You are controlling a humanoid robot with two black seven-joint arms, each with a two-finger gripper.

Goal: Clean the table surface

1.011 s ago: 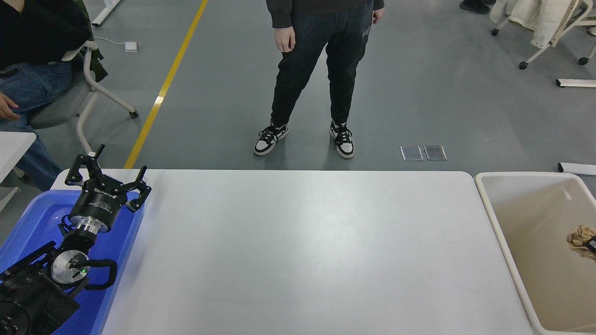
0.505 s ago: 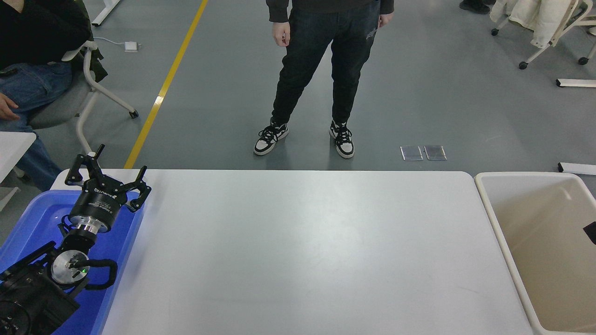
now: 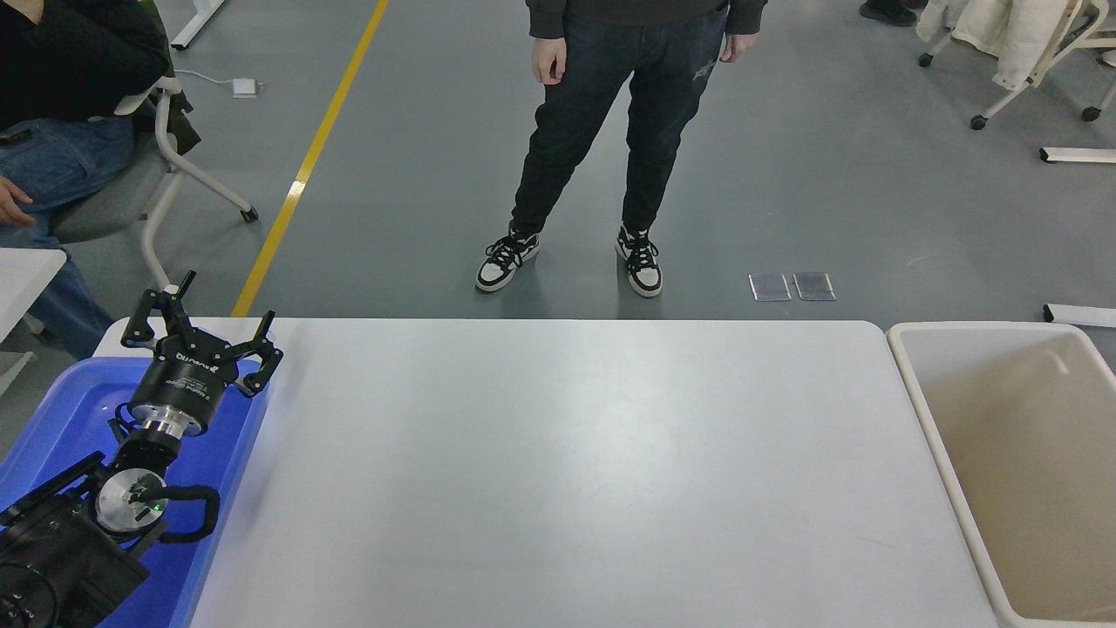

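Currently the table surface (image 3: 567,471) fills the middle of the head view, a white, smooth rectangular top with rounded corners running from the near edge of the picture to the grey floor at the far side. Only faint scuffs and a soft glare mark it. At its left end sits a blue tub (image 3: 52,410), its far rim close to the table's far left corner. The left arm comes in from the near left corner and lies over this tub; the left gripper (image 3: 202,336) hangs above the tub's far right rim with its black fingers spread apart and nothing between them. The right arm and its gripper are outside the picture. At the right end a beige tub (image 3: 924,419) stands just beside the table edge, its interior pale and bare where visible. Beyond the far edge a person (image 3: 610,131) in dark trousers and black-and-white shoes stands on the floor, well apart from the table. A second person (image 3: 52,113) sits on a chair at the far left
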